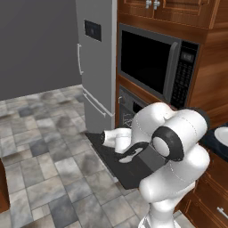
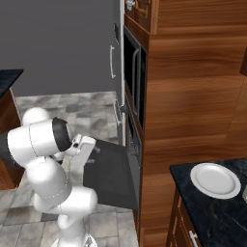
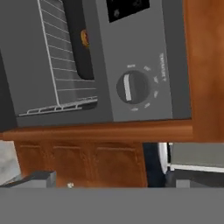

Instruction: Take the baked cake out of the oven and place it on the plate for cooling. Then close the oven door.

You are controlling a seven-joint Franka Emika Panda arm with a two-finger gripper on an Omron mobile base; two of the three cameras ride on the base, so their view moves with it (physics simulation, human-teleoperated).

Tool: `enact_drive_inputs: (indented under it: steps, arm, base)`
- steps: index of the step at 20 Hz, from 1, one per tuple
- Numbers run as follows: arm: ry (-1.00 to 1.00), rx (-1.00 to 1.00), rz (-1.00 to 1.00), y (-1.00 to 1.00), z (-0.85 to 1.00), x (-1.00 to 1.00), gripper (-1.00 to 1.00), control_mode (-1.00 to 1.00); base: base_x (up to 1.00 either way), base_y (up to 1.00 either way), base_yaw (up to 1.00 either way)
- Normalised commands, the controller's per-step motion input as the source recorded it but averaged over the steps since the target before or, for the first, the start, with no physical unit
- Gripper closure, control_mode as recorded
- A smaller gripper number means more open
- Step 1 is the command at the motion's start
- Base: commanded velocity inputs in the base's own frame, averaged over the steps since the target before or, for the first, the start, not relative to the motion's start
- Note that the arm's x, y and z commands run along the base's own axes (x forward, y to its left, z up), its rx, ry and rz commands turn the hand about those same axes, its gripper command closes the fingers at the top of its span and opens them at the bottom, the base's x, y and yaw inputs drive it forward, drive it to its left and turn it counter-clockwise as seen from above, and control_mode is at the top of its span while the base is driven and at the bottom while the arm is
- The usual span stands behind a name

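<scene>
Gaping oven [image 3: 65, 100] holding wire rack [image 3: 61, 65], white plate [image 2: 215, 180] bare, hand spread

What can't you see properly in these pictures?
- Small golden-orange cake: hand view, partly hidden behind the oven's front frame.
- Grey steel oven's inside: left base view, blocked by the white arm.
- Gripper: hand view, fingertips cut by the bottom edge.
- Round white plate: left base view, cut by the right edge.

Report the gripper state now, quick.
Gripper: open, holding nothing, facing the open oven.
</scene>
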Motion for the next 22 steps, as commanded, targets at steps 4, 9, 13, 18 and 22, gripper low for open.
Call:
enact_drive_inputs:
  steps: [4,9,13,18,22]
  arm:
    - [-0.1,0.0,0.0,-0.32,0.0,0.0,-1.0,-1.0]
    - [-0.03,0.0,0.0,-0.18,-0.05,0.02,-1.0,-1.0]
    - [-0.05,0.0,0.0,-0.1,-0.19,0.11,-1.0,-1.0]
    - [-0.03,0.0,0.0,-0.01,-0.36,0.15,-1.0,-1.0]
    - [-0.01,-0.02,0.0,0.0,-0.43,0.19,-1.0,-1.0]
  base:
    - [0.0,0.0,0.0]
    - [0.0,0.0,0.0]
    - [0.0,0.0,0.0]
    - [0.0,0.0,0.0]
    - [0.0,0.0,0.0]
